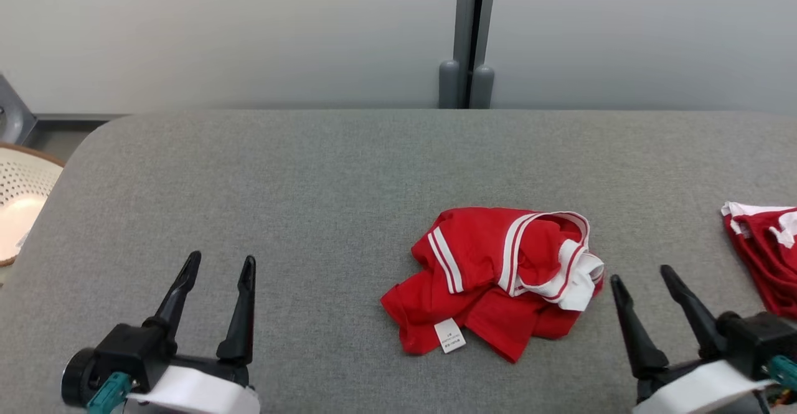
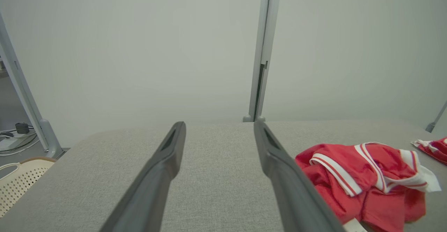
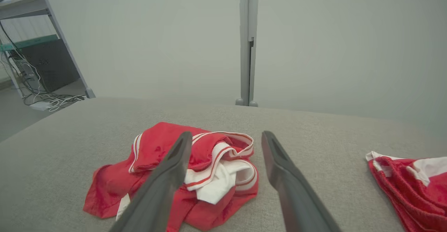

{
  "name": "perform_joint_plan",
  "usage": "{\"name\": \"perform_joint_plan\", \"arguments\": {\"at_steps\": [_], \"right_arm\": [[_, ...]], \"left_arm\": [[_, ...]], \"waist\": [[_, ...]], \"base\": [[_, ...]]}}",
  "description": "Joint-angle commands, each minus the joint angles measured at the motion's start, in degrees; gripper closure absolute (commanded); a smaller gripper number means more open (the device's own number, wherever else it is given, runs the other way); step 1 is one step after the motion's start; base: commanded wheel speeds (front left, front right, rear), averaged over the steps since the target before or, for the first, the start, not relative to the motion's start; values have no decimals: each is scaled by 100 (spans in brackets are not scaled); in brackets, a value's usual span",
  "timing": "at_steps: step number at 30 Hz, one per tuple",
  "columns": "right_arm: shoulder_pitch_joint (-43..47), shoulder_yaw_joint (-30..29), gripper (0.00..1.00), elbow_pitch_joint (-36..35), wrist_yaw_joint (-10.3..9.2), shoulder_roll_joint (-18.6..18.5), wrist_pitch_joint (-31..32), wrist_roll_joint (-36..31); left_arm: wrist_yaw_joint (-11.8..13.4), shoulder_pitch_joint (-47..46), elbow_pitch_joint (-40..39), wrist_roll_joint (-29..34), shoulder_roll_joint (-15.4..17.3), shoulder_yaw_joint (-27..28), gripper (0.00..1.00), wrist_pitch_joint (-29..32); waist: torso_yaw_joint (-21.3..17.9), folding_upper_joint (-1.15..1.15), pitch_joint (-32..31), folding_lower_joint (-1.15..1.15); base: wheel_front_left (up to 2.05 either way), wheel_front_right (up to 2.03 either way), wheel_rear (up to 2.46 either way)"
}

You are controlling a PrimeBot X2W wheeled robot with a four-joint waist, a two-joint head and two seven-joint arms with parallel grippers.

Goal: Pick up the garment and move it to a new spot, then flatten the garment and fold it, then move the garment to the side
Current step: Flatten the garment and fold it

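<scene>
Currently my left fingers (image 1: 241, 308) and right fingers (image 1: 630, 320) gape wide and empty, flanking the crumpled red shirt (image 1: 485, 264) on the desk (image 1: 311, 183).

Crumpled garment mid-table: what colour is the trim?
White bands, some with a thin red stripe, on the red garment. Clearest in the head view.

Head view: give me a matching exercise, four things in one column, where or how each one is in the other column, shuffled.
1. garment
2. second garment
3. basket
4. left fingers

A. lower left, spread open
B. right edge, cut off
C. centre, crumpled, white label showing
D. left edge, pale and perforated

Pairs: 1-C, 2-B, 3-D, 4-A
</scene>
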Motion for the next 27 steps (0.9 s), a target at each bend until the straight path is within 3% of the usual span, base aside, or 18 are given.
{"name": "perform_joint_plan", "arguments": {"at_steps": [1, 12, 17, 18, 19, 20, 21, 27], "right_arm": [[-208, 270, 0, 80, -2, -74, 49, -4], [-1609, 1895, 0, 1422, -2, -476, 94, -148], [-2042, 2143, 0, 1980, -2, -563, 194, -493], [-2094, 2151, 53, 2058, -2, -544, 213, -528], [-2145, 2134, 69, 2106, -2, -522, 210, -548], [-2145, 2134, 69, 2106, -2, -522, 210, -548], [-2188, 2108, 100, 2151, -2, -509, 216, -575], [-2199, 1825, 100, 1940, -2, -374, 5, -474]], "left_arm": [[-38, -230, -29, 54, -37, -41, 0, -6], [-258, -1109, 343, 128, -394, -346, 0, -310], [-292, -1250, 557, 104, -445, -371, 0, -423], [-297, -1265, 587, 99, -450, -372, 0, -435], [-301, -1271, 614, 97, -453, -374, 0, -449], [-301, -1271, 614, 97, -453, -374, 0, -449], [-297, -1269, 635, 95, -452, -371, 0, -457], [-270, -1264, 718, 74, -402, -328, 0, -501]], "waist": [[237, 0, 297, 0], [958, 0, 1085, 0], [1018, 0, 1148, 0], [1017, 0, 1147, 0], [1014, 0, 1148, 0], [1014, 0, 1148, 0], [1006, 0, 1144, 0], [879, 0, 1064, 0]], "base": [[0, 0, 0], [0, 0, 0], [0, 0, 0], [0, 0, 0], [0, 0, 0], [0, 0, 0], [0, 0, 0], [0, 0, 0]]}}
